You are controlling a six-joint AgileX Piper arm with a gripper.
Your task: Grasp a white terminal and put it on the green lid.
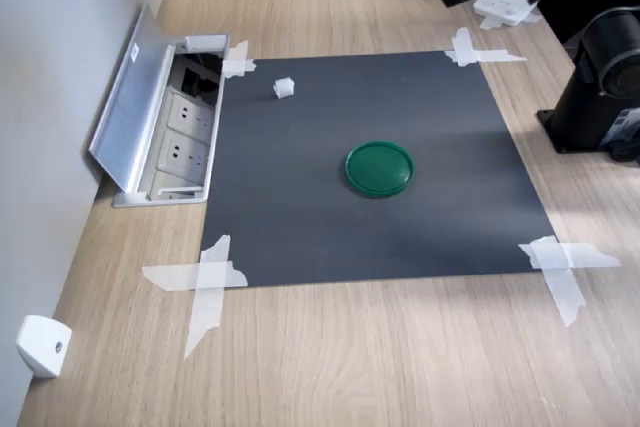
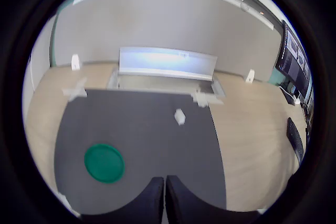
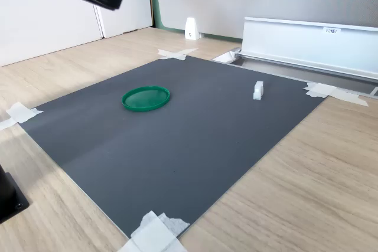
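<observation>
approach step: the gripper (image 2: 164,198), jaws pressed together and empty, hangs high above the mat. the white terminal (image 1: 283,88) lies well apart from the green lid (image 1: 379,167). next: spread, descend over it.

Pincer (image 2: 165,203) empty, raised high. Wrist view, bottom centre: two dark fingers (image 2: 149,203) pressed together, only a hairline seam between. Black arm tip at upper right of first exterior view, upper left of second exterior view.
</observation>
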